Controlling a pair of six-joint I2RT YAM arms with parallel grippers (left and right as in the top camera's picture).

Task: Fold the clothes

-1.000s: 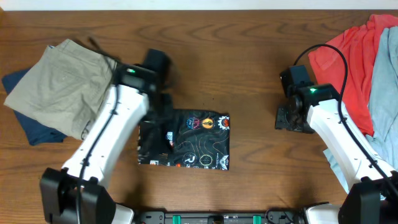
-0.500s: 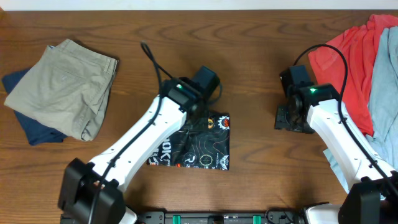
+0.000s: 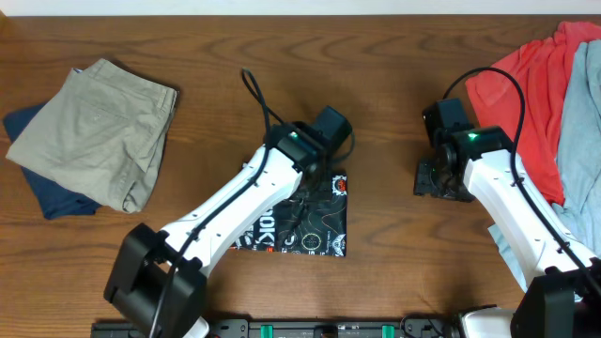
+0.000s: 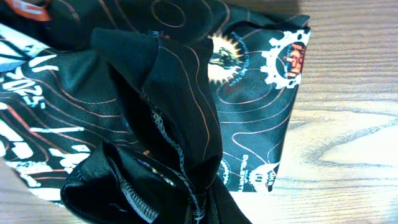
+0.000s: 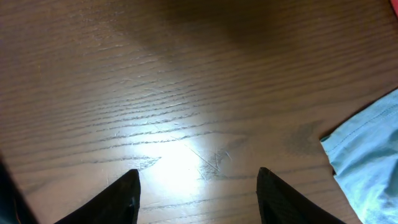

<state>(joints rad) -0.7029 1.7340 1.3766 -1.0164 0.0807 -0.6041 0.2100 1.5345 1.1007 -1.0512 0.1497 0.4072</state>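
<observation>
The black shirt [image 3: 315,225] with orange contour lines and white lettering lies partly folded at the table's middle front. My left gripper [image 3: 321,167] is over its upper right part, shut on a bunched fold of the black fabric [image 4: 168,149] that it has drawn across the shirt; the fabric hides the fingers in the left wrist view. My right gripper [image 3: 437,178] is open and empty above bare wood [image 5: 198,171]. The red shirt [image 3: 526,84] and the light-blue shirt [image 3: 577,122] lie heaped at the right; a corner of the light-blue shirt [image 5: 367,162] shows in the right wrist view.
Folded khaki shorts [image 3: 94,131] lie on a navy blue folded garment [image 3: 47,197] at the far left. The wooden table [image 3: 394,56] runs to the back edge.
My left arm has swung from the shirt's left side to its upper right, dragging a fold of black fabric across. The right arm has not moved.
</observation>
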